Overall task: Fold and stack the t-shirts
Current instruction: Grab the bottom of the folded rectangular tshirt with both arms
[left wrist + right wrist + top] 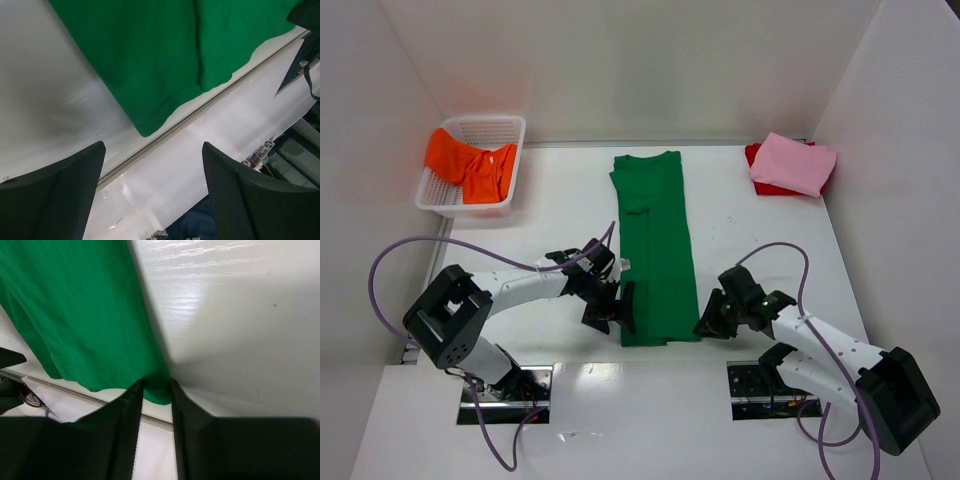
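Both grippers at near hem of green t-shirt (655, 250), folded to a long strip mid-table.
Left gripper (613, 310) jaws wide, nothing between them, just beside the shirt's near left corner. Right gripper (157, 382) jaws narrow, pinching the near right corner. Small white tag (627, 264) at the shirt's left edge, too small to read. Far left: orange t-shirt (470, 165) in white mesh basket (516, 160). Far right: folded pink t-shirt (795, 162) on top of red t-shirt (757, 153). White table (550, 220).
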### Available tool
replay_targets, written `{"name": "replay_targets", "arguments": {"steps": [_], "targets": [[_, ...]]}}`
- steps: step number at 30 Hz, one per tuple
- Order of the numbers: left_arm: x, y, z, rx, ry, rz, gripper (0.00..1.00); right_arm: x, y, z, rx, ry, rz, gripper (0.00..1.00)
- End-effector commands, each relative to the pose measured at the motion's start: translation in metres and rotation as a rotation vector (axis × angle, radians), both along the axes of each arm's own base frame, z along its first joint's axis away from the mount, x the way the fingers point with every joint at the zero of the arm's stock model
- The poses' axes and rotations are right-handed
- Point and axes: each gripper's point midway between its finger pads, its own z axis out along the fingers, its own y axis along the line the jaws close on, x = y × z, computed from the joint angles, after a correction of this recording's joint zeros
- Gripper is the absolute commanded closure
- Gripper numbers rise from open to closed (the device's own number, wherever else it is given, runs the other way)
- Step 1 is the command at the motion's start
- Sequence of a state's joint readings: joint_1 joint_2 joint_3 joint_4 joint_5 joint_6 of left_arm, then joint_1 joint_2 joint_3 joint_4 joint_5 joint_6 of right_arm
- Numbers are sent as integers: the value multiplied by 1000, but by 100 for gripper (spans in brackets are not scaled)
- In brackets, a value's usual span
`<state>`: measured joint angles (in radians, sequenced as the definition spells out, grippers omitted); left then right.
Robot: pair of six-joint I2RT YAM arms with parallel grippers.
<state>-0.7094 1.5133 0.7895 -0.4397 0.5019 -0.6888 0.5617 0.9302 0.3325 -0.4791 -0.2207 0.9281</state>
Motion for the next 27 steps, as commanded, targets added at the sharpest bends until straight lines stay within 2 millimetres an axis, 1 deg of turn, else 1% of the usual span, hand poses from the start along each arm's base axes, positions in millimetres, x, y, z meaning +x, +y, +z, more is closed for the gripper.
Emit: {"name": "replay_targets", "arguments": {"steps": [1, 3, 7, 9, 12, 13, 14, 19, 22, 27], "targets": [[1, -3, -3, 3, 17, 20, 15, 5, 3, -2, 4, -25, 4, 80], [2, -4, -3, 1, 18, 24, 16, 5, 3, -2, 4, -25, 4, 89], [1, -6, -6, 14, 33, 45, 19, 7, 4, 3, 11, -35, 4, 100], [1, -9, -8, 20, 30, 48, 22, 9, 6, 5, 10, -38, 13, 100], [1, -13, -7, 12, 30, 56, 28, 12, 8, 10, 15, -55, 34, 100], [2, -12, -10, 22, 30, 59, 29, 14, 9, 12, 17, -66, 42, 100], [2, -15, -8, 20, 29, 58, 29, 16, 11, 15, 20, -74, 43, 100], [0, -19, -15, 35, 49, 56, 32, 14, 10, 15, 20, -66, 55, 100], [-1, -15, -23, 63, 61, 69, 37, 15, 11, 18, 28, -79, 55, 100], [-2, -10, -30, 90, 64, 76, 40, 14, 11, 19, 30, -82, 55, 100]]}}
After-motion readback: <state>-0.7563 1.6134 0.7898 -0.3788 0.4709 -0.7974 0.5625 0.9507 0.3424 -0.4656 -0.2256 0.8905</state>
